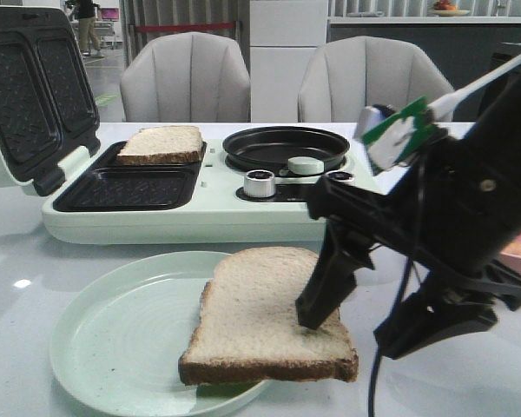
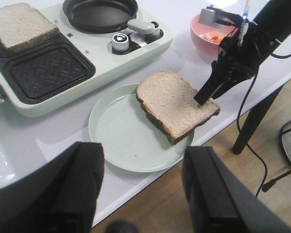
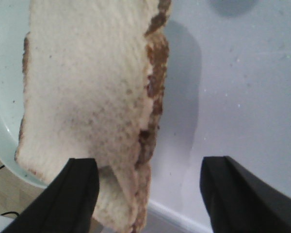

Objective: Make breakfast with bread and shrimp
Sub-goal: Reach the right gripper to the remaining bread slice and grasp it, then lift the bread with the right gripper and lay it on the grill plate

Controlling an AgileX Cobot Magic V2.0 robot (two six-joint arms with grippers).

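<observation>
One bread slice (image 1: 260, 317) lies on the pale green plate (image 1: 113, 339) and overhangs its right rim. It also shows in the left wrist view (image 2: 172, 99) and the right wrist view (image 3: 87, 92). My right gripper (image 1: 365, 323) is open. It straddles the slice's right crust, one finger on the bread and the other over the table (image 3: 148, 194). A second slice (image 1: 161, 143) sits in the sandwich maker's far compartment. The shrimp (image 2: 214, 36) lie in a pink bowl (image 2: 200, 41). My left gripper (image 2: 143, 194) is open and empty, high over the table's front edge.
The pale green sandwich maker (image 1: 182, 217) stands behind the plate, lid open at the left (image 1: 30, 87). Its near compartment (image 1: 130, 187) is empty. A black pan (image 1: 286, 148) and knobs sit on its right half. Two chairs stand behind the table. The table edge (image 2: 136, 194) is close to the plate.
</observation>
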